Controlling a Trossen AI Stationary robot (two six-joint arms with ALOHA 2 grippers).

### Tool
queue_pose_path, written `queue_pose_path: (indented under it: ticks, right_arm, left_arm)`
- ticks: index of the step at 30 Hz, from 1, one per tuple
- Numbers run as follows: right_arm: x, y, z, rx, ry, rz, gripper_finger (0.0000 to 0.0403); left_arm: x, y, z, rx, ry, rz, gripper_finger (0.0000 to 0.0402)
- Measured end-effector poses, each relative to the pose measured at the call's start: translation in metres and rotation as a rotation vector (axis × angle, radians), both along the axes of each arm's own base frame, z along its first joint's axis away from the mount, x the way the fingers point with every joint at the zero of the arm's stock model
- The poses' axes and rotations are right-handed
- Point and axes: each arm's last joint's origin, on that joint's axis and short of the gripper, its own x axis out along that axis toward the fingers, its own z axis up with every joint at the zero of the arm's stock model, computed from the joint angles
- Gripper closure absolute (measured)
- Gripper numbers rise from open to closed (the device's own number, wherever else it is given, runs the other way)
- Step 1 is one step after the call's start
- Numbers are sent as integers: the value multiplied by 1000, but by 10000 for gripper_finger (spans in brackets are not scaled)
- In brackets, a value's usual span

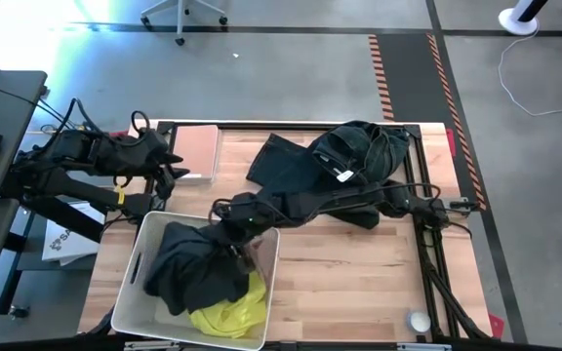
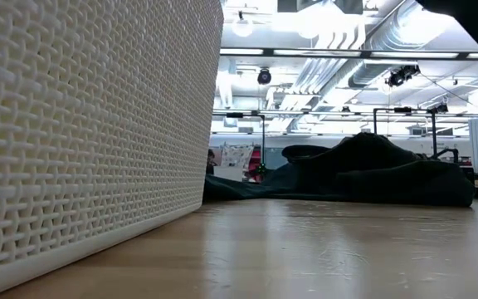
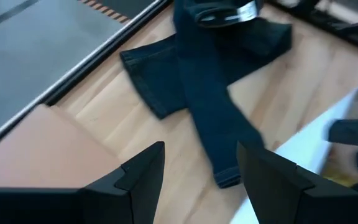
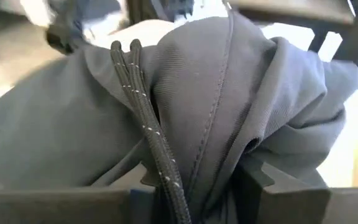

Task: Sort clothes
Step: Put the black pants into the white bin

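Observation:
A white woven basket stands at the table's near left, its wall filling the low view's left. In it a black garment with a drawstring lies over a bright yellow one. My right gripper reaches over the basket's far right corner and is shut on the black garment. Dark denim jeans lie spread at the table's far middle, their top bunched in a dark heap. My left gripper hovers open above the table's far left, holding nothing. My right gripper pinches a bunched fold of the black garment, several layers, between its two fingers, beside the drawstring. The fingers slant down from the table's right side. The cloth sags slack onto the pile in the basket.
A tan flat board lies at the far left, under my left gripper. A small white round thing sits at the near right. Bare wood stretches between the basket and the table's right edge. A dark frame borders the table.

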Motion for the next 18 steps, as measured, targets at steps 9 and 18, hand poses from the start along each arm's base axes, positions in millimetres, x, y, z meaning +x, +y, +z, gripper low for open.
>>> queue_pose_path:
  ticks: [9, 18]
  right_arm:
    - [-29, 2, 36, -57, 114, -57, 275]
    - [-75, 53, 63, -279, 158, -201, 274]
  left_arm:
    - [22, -15, 27, 23, -306, -367, 204]
    - [50, -45, 40, 111, -449, -588, 204]
